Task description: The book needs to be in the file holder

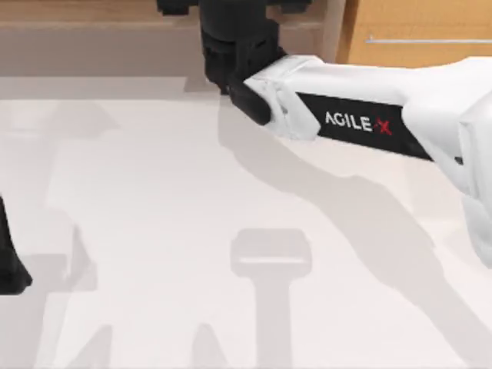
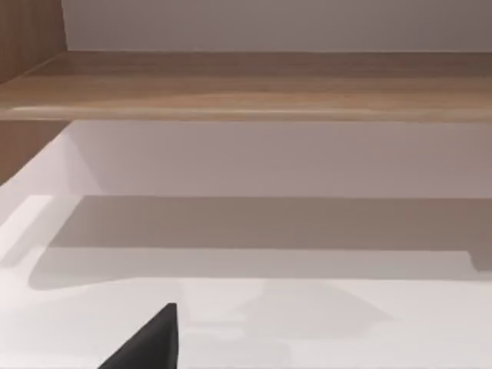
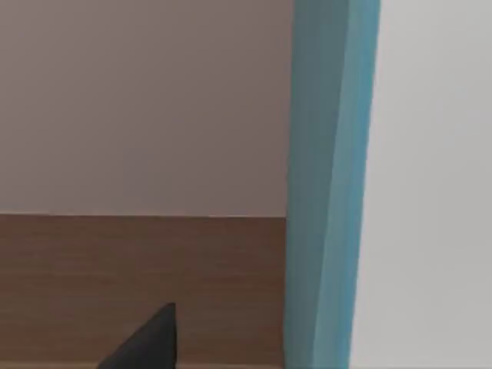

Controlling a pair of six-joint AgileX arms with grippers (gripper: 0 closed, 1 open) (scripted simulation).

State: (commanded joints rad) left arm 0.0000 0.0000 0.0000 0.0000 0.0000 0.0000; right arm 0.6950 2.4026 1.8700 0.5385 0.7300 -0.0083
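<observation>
Top view: the right arm (image 1: 361, 115), white with a black band lettered AGILE X, reaches from the right edge across the pale, smooth white desk (image 1: 154, 215) to the far middle, where its black wrist section sits against the wooden back edge.
Right tool: its dark body (image 1: 234, 38) lies at the far middle of the desk; whether its fingers are apart, together or clamped on anything cannot be told.
Right wrist view: one black, wedge-shaped fingertip (image 3: 150, 342) points upward in the picture, with a brown wood-grain surface (image 3: 138, 284) behind it and a plain pinkish-grey wall above that.
Book: a flat white panel with a teal-blue band along its edge (image 3: 330, 184) stands close in front of the right wrist camera, beside the fingertip; contact between them cannot be judged.
Left arm: a black part (image 1: 9, 261) shows at the left edge of the desk, parked.
Left tool: one black fingertip (image 2: 150, 342) shows over bare white desk; how far open it is cannot be told.
Left wrist view: a long, flat wood-grain shelf board (image 2: 254, 84) runs across above the desk, with a wooden side panel (image 2: 27, 38) at one end.
</observation>
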